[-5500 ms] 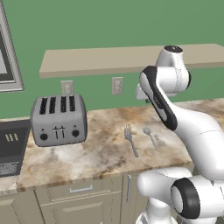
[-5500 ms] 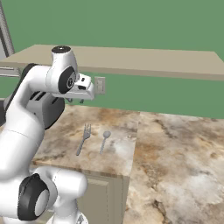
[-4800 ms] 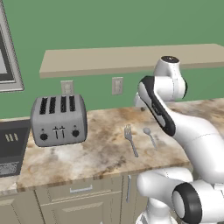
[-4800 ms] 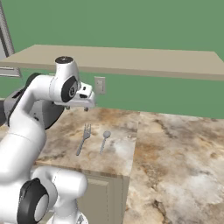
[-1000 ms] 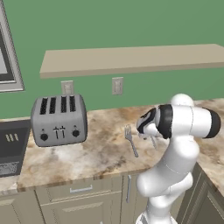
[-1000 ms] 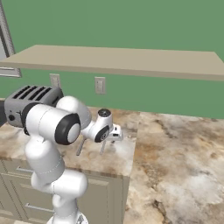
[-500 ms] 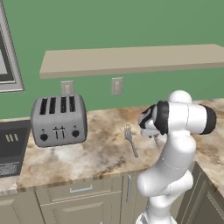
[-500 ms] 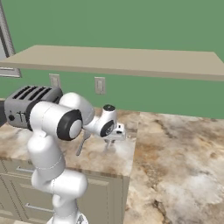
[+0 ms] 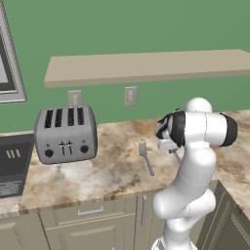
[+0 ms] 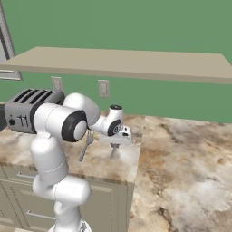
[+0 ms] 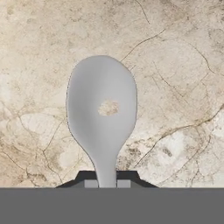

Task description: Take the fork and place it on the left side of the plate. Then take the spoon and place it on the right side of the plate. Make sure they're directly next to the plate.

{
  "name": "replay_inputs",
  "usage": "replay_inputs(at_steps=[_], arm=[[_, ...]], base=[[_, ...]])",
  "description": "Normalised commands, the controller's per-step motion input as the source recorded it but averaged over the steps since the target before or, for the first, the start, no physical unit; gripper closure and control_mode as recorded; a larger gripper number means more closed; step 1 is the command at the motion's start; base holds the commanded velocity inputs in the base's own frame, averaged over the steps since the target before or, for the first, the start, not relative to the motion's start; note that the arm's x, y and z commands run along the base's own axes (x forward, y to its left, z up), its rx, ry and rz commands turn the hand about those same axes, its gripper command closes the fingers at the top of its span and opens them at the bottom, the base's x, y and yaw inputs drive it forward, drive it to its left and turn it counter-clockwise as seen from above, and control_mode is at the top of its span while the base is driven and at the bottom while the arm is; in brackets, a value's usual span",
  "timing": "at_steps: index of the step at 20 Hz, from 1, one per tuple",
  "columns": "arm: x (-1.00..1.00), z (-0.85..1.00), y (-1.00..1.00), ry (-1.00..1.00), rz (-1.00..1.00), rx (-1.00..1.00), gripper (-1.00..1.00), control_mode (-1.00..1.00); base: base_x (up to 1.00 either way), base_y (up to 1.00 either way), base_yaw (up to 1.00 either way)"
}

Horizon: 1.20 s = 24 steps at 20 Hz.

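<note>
The gripper (image 11: 106,183) is pinched on the neck of the spoon (image 11: 101,114), whose oval bowl lies over the marbled counter (image 11: 175,65) (whether it is touching the stone or lifted just clear of it I cannot tell). Just to the left of the hand the fork (image 9: 145,156) lies flat on the counter, tines pointing to the far wall. Farther left stands a grey toaster (image 9: 65,134).

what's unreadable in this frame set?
- Spoon: handle cut off at the hand view's bottom edge; in the left base view the arm covers it.
- Gripper contact on the neck: barely visible, at the frame edge.
- Fork: tine tips right at the edge of the arm in the right base view.
</note>
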Motion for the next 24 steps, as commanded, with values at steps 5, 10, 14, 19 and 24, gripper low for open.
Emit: replay_inputs(at_steps=[5, 10, 14, 19, 24], arm=[[-0.35, 0.20, 0.00, 0.01, 0.00, 0.02, 1.00, -1.00], [-0.59, 0.66, 0.05, 0.00, -0.08, 0.03, 1.00, -1.00], [-0.74, 0.77, 0.39, 0.00, -0.24, 0.00, 1.00, -1.00], [-0.71, 0.75, 0.54, 0.00, -0.38, -0.02, 1.00, -1.00], [-0.79, 0.49, 0.39, 0.00, -0.51, -0.08, 1.00, -1.00]], base=[[0.00, 0.00, 0.00], [0.00, 0.00, 0.00], [0.00, 0.00, 0.00], [0.00, 0.00, 0.00], [0.00, 0.00, 0.00]])
